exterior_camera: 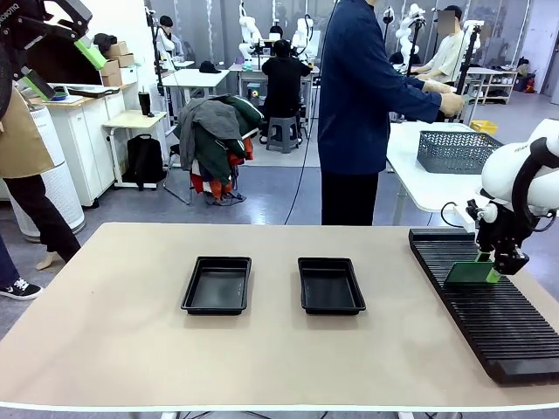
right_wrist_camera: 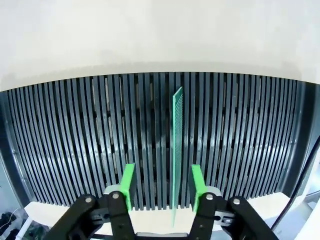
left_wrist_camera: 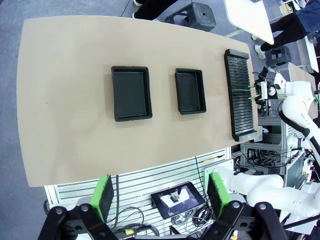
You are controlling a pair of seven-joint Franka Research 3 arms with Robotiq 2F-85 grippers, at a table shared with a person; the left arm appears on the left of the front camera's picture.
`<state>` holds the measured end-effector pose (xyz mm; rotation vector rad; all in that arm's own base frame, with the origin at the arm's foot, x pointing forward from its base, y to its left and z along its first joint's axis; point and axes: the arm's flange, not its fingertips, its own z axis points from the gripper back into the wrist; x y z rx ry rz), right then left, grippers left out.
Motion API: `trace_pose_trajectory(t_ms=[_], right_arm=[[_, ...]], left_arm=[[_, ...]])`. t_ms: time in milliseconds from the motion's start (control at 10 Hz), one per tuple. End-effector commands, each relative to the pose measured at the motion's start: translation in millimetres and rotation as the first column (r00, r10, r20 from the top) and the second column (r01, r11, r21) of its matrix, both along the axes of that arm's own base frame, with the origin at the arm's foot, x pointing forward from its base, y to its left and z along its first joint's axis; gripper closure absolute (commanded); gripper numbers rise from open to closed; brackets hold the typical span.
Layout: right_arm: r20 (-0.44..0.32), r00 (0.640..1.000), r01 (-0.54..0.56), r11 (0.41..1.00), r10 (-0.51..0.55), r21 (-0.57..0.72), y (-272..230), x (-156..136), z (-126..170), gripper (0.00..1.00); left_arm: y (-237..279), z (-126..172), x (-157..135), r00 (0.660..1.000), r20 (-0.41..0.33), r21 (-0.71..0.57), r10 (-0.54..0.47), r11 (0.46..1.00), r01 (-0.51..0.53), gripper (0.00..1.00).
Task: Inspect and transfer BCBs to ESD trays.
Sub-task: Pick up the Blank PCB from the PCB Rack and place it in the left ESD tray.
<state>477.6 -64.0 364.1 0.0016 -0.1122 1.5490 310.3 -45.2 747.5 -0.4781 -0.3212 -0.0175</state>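
Observation:
One BCB [right_wrist_camera: 176, 150], a thin green board, stands on edge in a slot of the long black ribbed rack [right_wrist_camera: 75, 140]. My right gripper [right_wrist_camera: 163, 168] straddles it from above with a gap on each side, so it is open and not gripping. In the front view the BCB [exterior_camera: 472, 273] stands near the middle of the rack's length under the right gripper [exterior_camera: 493, 271]. Two empty black ESD trays [exterior_camera: 217, 285] [exterior_camera: 331, 285] lie side by side mid-table. My left gripper [left_wrist_camera: 159, 177] hangs open high above the table, looking down on both trays [left_wrist_camera: 131, 93] [left_wrist_camera: 190, 91].
The ribbed rack [exterior_camera: 498, 323] runs along the table's right side. A person in dark blue [exterior_camera: 358, 105] stands beyond the far edge. A grey mesh basket [exterior_camera: 456, 150] sits on a white side table behind the right arm.

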Motion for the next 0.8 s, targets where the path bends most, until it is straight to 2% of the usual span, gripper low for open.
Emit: trace_pose_trajectory(t_ms=[0,700], right_arm=[[-0.018,1.0,-0.008,1.0,0.008,0.003,-3.7,3.6,0.7,0.49],[-0.018,1.0,-0.013,1.0,0.013,-0.009,-2.0,7.9,-1.4,0.82]], left_arm=[[1.0,-1.3,0.2,1.0,-0.003,-0.008,0.001,1.0,-0.001,0.0],[1.0,-1.3,0.2,1.0,-0.003,-0.008,0.001,1.0,-0.001,0.0]])
